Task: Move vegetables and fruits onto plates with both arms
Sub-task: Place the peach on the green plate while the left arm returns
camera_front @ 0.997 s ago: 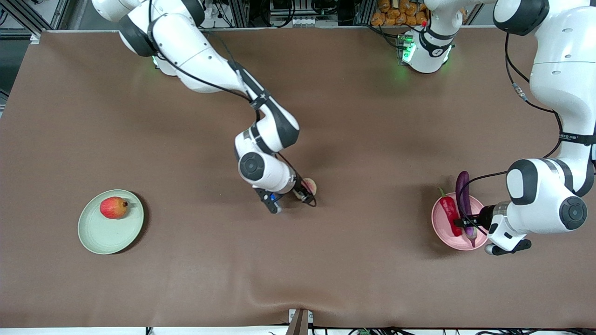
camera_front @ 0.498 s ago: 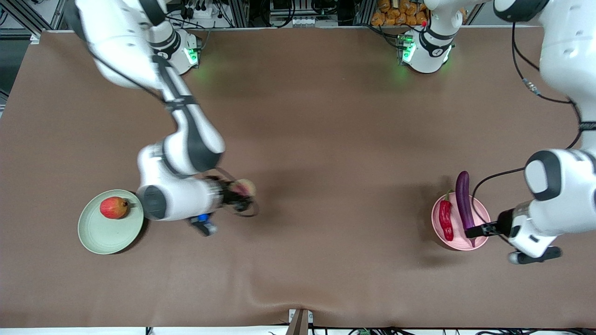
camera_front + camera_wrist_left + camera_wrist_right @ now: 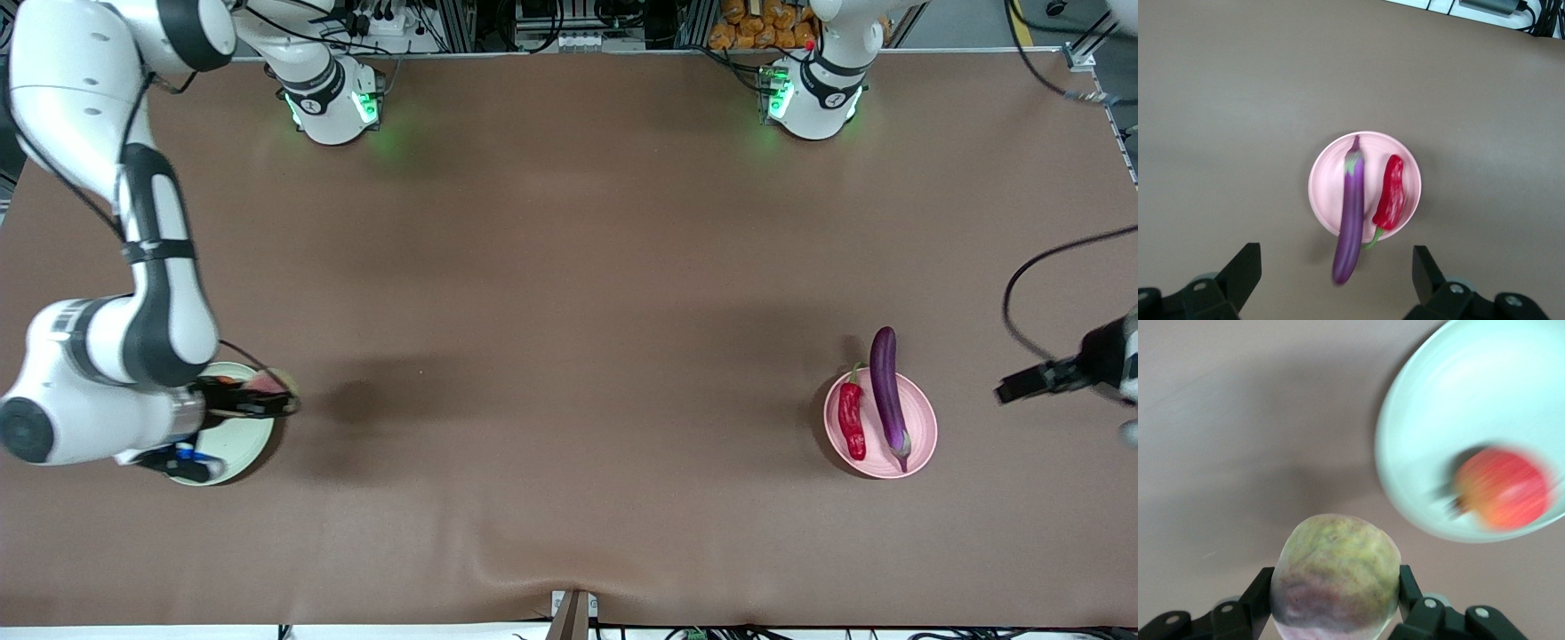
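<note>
My right gripper [image 3: 269, 404] is shut on the pinkish-tan peach [image 3: 267, 383] and holds it over the rim of the pale green plate [image 3: 238, 444]. In the right wrist view the peach [image 3: 1335, 567] sits between the fingers [image 3: 1261, 593], and the red-yellow pomegranate [image 3: 1501, 490] lies on the green plate [image 3: 1431, 420]. The purple eggplant [image 3: 886, 387] and red chili [image 3: 851, 418] lie side by side on the pink plate [image 3: 923, 436]. My left gripper [image 3: 1022, 388] is open and empty, over the table beside the pink plate, toward the left arm's end. The left wrist view shows the eggplant [image 3: 1351, 207], chili [image 3: 1391, 193] and pink plate [image 3: 1327, 180].
The brown tablecloth [image 3: 569, 293] covers the whole table. The two arm bases [image 3: 329, 98] [image 3: 813, 93] stand along the edge farthest from the front camera. The eggplant's rounded end overhangs the pink plate's rim.
My right arm carried the peach from the table's middle to the green plate's rim. My left gripper let go of the eggplant and drew away from the pink plate toward its end of the table.
</note>
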Controlling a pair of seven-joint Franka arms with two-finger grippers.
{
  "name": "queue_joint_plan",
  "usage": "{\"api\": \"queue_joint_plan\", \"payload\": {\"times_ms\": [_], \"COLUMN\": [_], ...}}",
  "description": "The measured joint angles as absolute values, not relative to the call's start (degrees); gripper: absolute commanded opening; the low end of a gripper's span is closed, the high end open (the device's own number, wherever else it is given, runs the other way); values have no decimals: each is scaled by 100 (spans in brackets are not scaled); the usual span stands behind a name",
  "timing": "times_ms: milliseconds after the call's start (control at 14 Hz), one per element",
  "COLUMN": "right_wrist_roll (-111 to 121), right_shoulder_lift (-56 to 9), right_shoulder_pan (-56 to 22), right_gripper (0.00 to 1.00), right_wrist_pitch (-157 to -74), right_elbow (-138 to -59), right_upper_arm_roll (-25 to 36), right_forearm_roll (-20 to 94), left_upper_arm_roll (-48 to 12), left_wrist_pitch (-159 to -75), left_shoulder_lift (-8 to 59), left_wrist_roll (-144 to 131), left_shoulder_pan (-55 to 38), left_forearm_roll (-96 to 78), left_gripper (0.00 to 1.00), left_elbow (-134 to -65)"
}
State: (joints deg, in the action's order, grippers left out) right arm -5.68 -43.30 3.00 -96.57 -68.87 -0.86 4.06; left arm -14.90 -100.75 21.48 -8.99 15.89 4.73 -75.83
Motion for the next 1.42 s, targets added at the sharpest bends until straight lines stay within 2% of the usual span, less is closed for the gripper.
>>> {"api": "queue_joint_plan", "payload": {"times_ms": [214,427,498,569,641,783,997,1139,1424], "right_wrist_roll": [409,635,639,639,639,639,685,736,740], "right_shoulder_lift": [-4571,-4787,-4828,-4857,-4868,-4868,-4867,-4859,-4694], "right_shoulder_pan": [625,697,697,697,697,717,840,863,857], "right_gripper": [0,0,17,52,100,100,100,100,100], "right_wrist_pitch": [-10584,-11148,-11284,-11357,-11374,-11374,-11359,-11092,-10120], "right_elbow": [-6964,-6972,-6972,-6972,-6972,-6971,-6962,-6920,-6514], "right_upper_arm_roll": [-87,-89,-94,-96,-96,-91,-93,-115,-426], "right_forearm_roll": [221,201,198,197,197,197,197,197,198], "left_upper_arm_roll": [-1575,-1694,-1761,-1837,-1879,-1722,-723,-298,-322], "left_wrist_pitch": [-9158,-8689,-8538,-8432,-8363,-8342,-8346,-8352,-8352], "left_shoulder_lift": [1451,804,620,467,345,167,-9,-140,-539], "left_wrist_roll": [-979,-1012,-1016,-1025,-1033,-1033,-1033,-1148,-1314], "left_shoulder_pan": [1567,1546,1542,1539,1527,1361,361,-185,-327], "left_forearm_roll": [476,432,425,412,339,167,83,73,73], "left_gripper": [100,100,100,100,100,100,100,100,100], "left_elbow": [-7586,-7596,-7614,-7648,-7702,-7920,-8376,-8567,-8854]}}
